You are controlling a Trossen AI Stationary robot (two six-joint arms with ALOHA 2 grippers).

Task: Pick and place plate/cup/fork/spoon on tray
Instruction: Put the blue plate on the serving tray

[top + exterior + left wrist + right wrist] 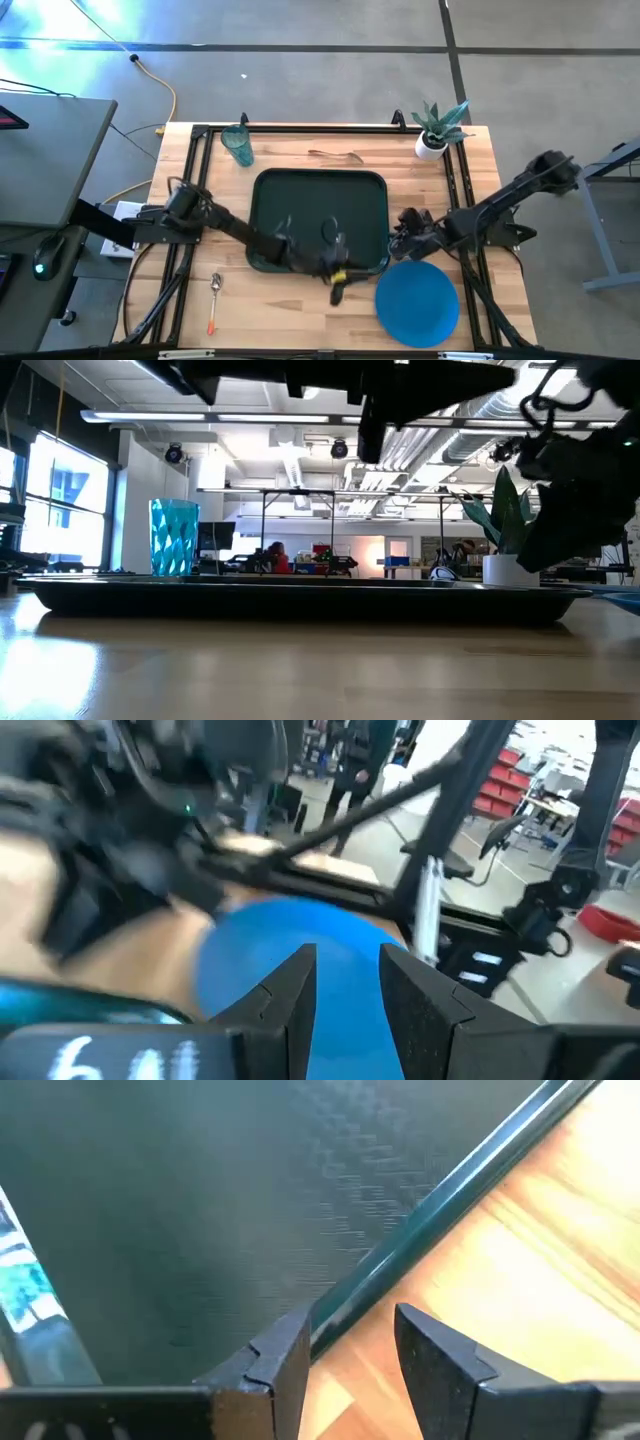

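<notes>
The dark green tray (318, 180) lies in the middle of the table. The blue plate (417, 302) lies flat on the table off the tray's near right corner. The teal cup (238, 145) stands upright at the far left. The spoon (215, 298) lies near the front left. A slim utensil, seemingly the fork (335, 155), lies beyond the tray's far rim. My left gripper (338, 285) is open and empty over the tray's near rim, facing the plate (290, 950). My right gripper (402, 238) is open above the tray's right rim (420, 1210).
A white pot with a spiky green plant (432, 138) stands at the far right corner. A black frame (300, 128) runs around the table's edges. Bare wood lies between the spoon and the plate along the front.
</notes>
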